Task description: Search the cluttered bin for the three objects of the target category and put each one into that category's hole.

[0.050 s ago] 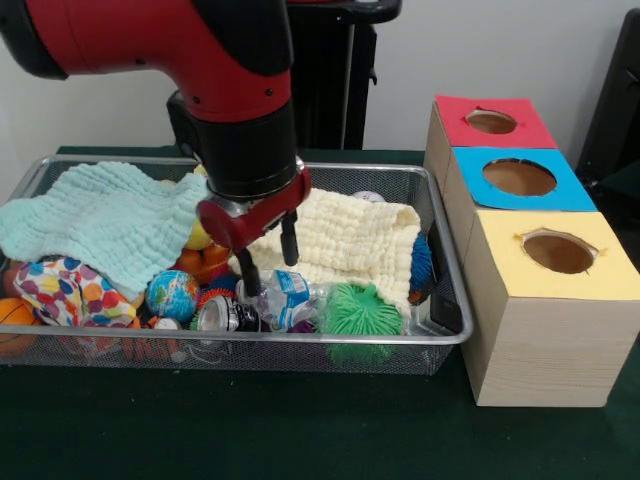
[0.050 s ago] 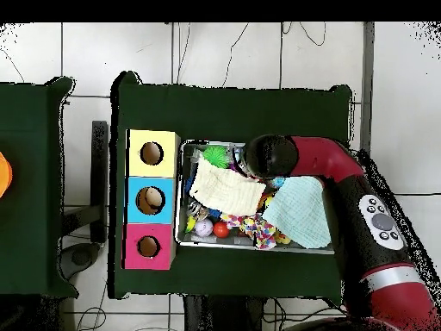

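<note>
Three boxes (image 1: 530,230) just beside the wire bin (image 1: 440,335), topped red, blue and yellow, each with one round hole; nothing visibly dropped in so far as the front view tells. Searching step in hand, judged from the pose: gripper (image 1: 268,262) low over the bin's front middle, two dark fingers (image 1: 289,240) spread apart, nothing between them. Right below the tips, a crushed plastic bottle (image 1: 285,298) with a blue label, and just beside it a small can (image 1: 222,314). Green spiky ball (image 1: 358,310) close by on the box side; little globe ball (image 1: 172,293) on the other. Pale yellow cloth (image 1: 350,240) and mint cloth (image 1: 105,215) draped over much of the heap, hiding whatever lies beneath. Target category not stated, so unclear which item counts. Next, probably: lower onto the bottle, close on its body without snagging the yellow cloth's edge, lift clear of the mesh rim, then carry toward the boxes.
</note>
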Tool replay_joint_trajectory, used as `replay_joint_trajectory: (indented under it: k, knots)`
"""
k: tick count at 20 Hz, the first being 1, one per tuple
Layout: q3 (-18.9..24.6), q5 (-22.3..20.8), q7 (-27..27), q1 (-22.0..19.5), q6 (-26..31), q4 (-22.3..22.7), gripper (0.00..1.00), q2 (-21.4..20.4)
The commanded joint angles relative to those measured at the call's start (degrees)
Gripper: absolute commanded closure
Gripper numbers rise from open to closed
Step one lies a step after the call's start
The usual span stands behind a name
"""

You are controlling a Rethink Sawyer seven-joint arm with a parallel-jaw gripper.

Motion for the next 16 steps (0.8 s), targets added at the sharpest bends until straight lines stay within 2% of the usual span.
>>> replay_joint_trajectory:
  k: [1,9,16]
  knots:
    - [2.0,-1.3,2.0,1.4,-4.5,6.7,0.00,0.7]
    - [2.0,-1.0,-0.9,0.2,-4.1,4.0,0.00,3.0]
    - [1.8,-1.4,-1.3,0.1,-4.2,2.4,0.00,4.2]
